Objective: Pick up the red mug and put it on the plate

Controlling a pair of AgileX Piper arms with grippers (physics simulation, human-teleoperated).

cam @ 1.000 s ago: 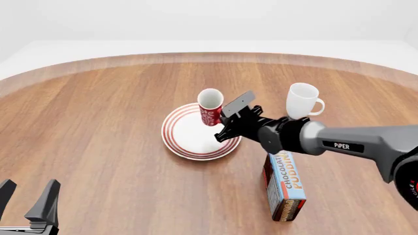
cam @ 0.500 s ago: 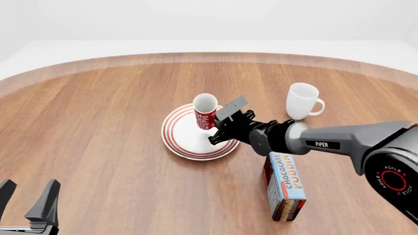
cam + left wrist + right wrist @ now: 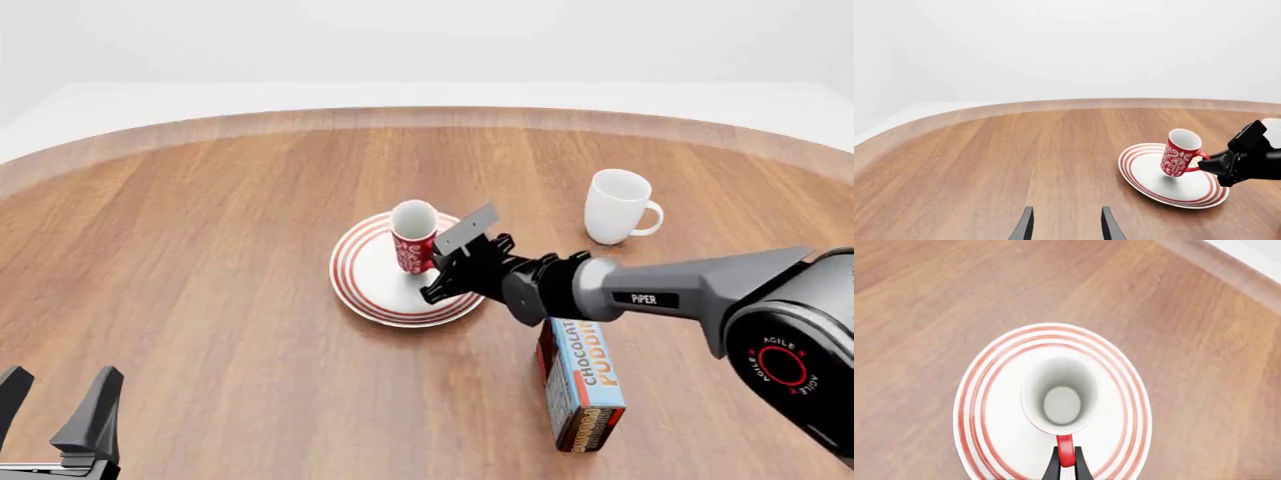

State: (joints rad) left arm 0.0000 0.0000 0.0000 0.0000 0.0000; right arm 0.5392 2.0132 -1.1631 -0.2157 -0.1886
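Note:
The red mug (image 3: 414, 238) with white floral pattern is over the middle of the plate (image 3: 350, 283), a round white plate with red rings. It leans slightly, its base just above or on the plate; I cannot tell which. My right gripper (image 3: 438, 262) is shut on the mug's red handle (image 3: 1064, 452), seen from above in the right wrist view with the white interior (image 3: 1061, 405) above it in the picture. The left wrist view shows the mug (image 3: 1179, 155), the plate (image 3: 1137, 175) and the right gripper (image 3: 1212, 162). My left gripper (image 3: 56, 402) is open and empty at the near left.
A plain white mug (image 3: 617, 205) stands to the right of the plate, further back. A chocolate pudding box (image 3: 583, 385) lies on the near right, under the right arm. The table's curved far edge (image 3: 427, 115) runs behind.
My right gripper has carried the red mug left and down, from the plate's far right rim to low over its middle. The left arm has not moved.

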